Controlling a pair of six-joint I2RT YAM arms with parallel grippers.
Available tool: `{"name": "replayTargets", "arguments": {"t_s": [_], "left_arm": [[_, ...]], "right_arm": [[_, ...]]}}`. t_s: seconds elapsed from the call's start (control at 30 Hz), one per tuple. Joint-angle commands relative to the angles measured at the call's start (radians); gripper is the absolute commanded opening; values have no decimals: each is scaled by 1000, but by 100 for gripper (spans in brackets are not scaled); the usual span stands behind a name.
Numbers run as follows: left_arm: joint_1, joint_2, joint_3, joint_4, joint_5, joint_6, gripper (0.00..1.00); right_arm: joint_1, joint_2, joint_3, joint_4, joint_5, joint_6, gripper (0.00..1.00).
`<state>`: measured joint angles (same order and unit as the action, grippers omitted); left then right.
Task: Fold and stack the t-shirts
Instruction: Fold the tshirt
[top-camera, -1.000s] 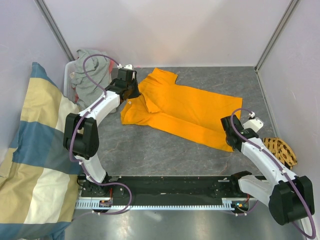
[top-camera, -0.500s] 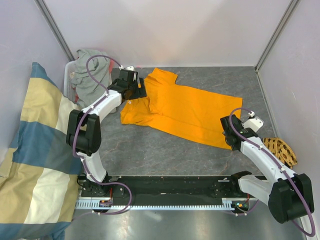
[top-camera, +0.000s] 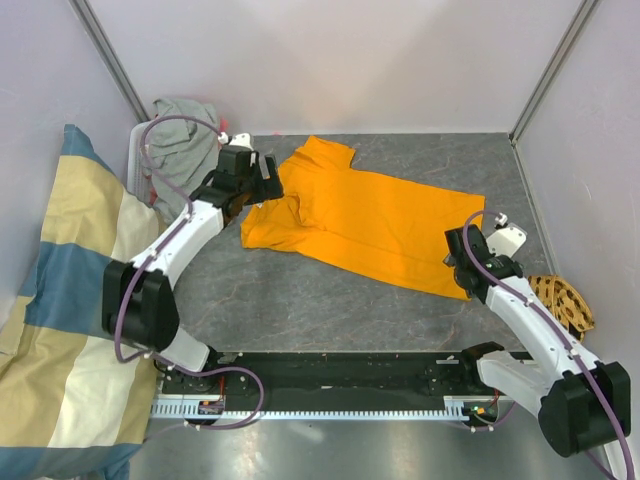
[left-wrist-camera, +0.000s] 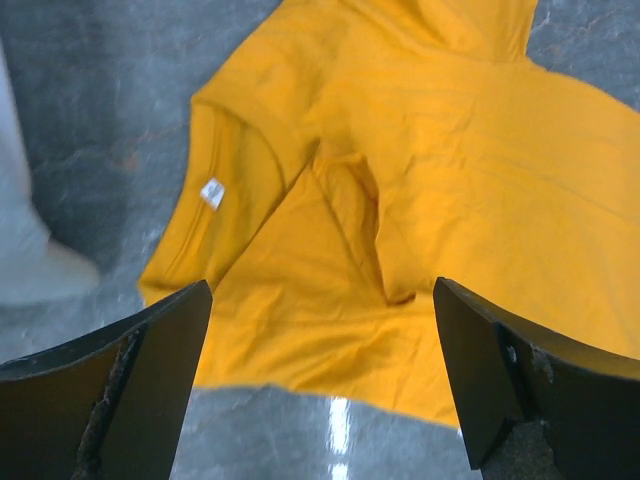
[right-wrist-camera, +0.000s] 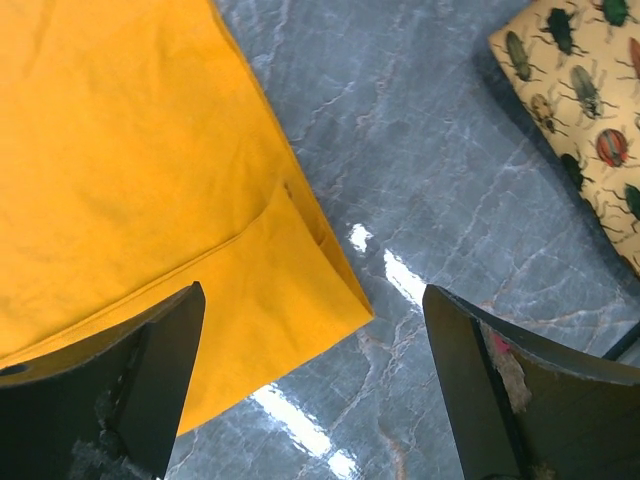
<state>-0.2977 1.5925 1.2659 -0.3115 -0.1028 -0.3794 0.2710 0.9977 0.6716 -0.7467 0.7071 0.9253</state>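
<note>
Top external view: the orange t-shirt (top-camera: 370, 220) lies spread out across the middle of the grey marbled table (top-camera: 300, 300). It lies slantwise, with its neck end toward the far left corner and its hem toward the right edge. One short sleeve (top-camera: 325, 152) points at the far edge. The cloth lies mostly flat, with soft creases and a fold near the shoulder.

The left gripper (top-camera: 258, 182) hangs over the neck end with its jaws spread wide, holding nothing. From the left wrist, the round neck shows a small white label (left-wrist-camera: 211, 192) inside, and a puckered ridge runs down from the collar. The cloth there is clear of both black fingers (left-wrist-camera: 150, 350).

The right gripper (top-camera: 466, 258) is above the hem corner, likewise released and gripping nothing. Its wrist camera shows that corner (right-wrist-camera: 300, 270) lying in two layers, one edge stepped back from the other. Bare table lies beyond it, and a beetle-printed cream cloth (right-wrist-camera: 580, 90) sits at the frame's far right.

The grey t-shirt (top-camera: 180, 150) sits crumpled in a pale bin (top-camera: 134, 150) at the far left corner. A cream-and-blue cloth (top-camera: 60, 300) lies off the left edge, and the beetle-printed cloth lies at the right edge.
</note>
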Motion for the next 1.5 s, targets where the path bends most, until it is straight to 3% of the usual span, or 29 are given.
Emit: {"name": "replayTargets", "arguments": {"t_s": [0.0,0.17,0.57,1.07,1.47], "left_arm": [[3,-146,-180,28,-43,-65,100],[2,-212,-345,68,-51,-142,100],[3,-189,-431,104,-52,-193,100],[2,-192,-415,101,-58,-177,100],[3,-209,-411,94,-90,-176,100]], "right_arm": [[0,-7,48,65,-75,-115,98],[13,33,66,148,-214,-216,98],[131,205,48,342,-406,-302,98],[152,392,-26,402,-314,-232,98],[154,417,-46,356,-305,-192,98]]}}
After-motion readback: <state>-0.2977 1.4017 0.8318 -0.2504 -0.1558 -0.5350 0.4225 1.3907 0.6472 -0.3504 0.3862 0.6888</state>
